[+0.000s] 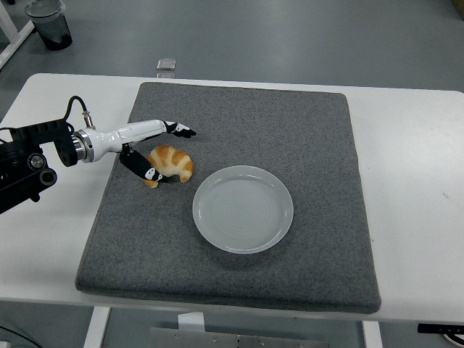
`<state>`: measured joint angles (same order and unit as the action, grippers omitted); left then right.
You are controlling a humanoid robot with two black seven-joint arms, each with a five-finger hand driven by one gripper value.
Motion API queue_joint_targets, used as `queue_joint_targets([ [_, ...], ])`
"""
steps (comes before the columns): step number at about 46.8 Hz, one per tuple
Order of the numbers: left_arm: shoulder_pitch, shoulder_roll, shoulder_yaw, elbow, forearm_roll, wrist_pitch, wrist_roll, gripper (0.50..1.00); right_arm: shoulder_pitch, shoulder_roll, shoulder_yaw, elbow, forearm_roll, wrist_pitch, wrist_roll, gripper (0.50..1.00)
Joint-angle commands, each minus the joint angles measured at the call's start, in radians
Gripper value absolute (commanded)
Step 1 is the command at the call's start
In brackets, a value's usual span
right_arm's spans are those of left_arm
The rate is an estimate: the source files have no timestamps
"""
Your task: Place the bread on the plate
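Observation:
A golden croissant lies on the grey mat, just left of an empty white plate. My left hand comes in from the left edge and sits low around the bread. Its fingers stretch out past the croissant's far side, and its thumb lies against the near left side. The fingers are spread, not closed on the bread. The right arm is not in view.
The mat covers most of the white table. A small clear container sits at the table's far edge. A dark bin stands on the floor at the top left.

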<state>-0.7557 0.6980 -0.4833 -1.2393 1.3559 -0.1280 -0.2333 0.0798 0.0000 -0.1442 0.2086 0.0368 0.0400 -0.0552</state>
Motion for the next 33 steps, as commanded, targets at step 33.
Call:
queue_joint_targets([
  [33, -0.01, -0.069, 0.045, 0.052, 0.014, 0.05, 0.006, 0.943, 0.0, 0.0, 0.0, 0.0, 0.0, 0.0, 0.0, 0.93],
])
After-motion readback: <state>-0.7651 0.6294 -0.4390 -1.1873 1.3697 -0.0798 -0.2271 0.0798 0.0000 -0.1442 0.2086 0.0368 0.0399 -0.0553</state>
